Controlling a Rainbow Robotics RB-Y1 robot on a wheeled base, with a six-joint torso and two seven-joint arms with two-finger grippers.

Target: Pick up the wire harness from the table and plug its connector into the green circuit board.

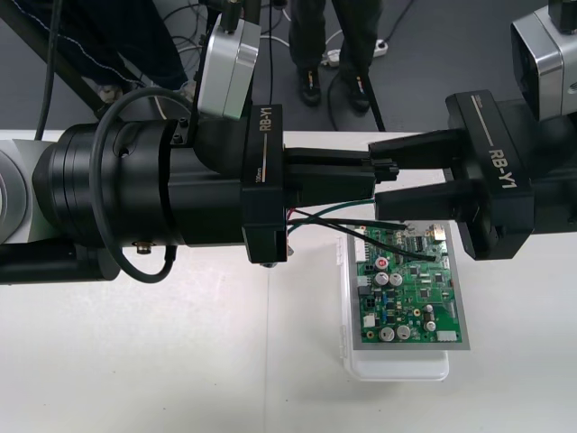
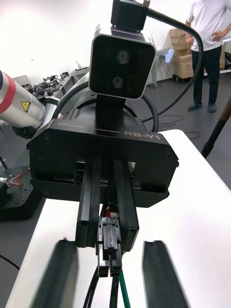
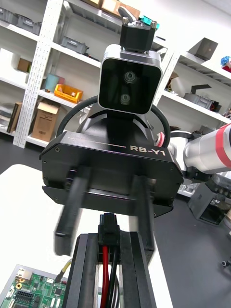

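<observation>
My left gripper reaches in from the left above the table, shut on the back part of the wire harness's small black plug. In the left wrist view the plug sticks out past my fingertips, with red and black wires running back between them. My right gripper faces it, open, one finger on each side of the plug and not touching it. Its own fingers stand wide apart around the plug. The green, black and red wires hang down toward the green circuit board.
The board sits on a white base on the light table, to the right of the middle and below both grippers. The table's far edge runs just behind the two arms, with dark floor and cables beyond.
</observation>
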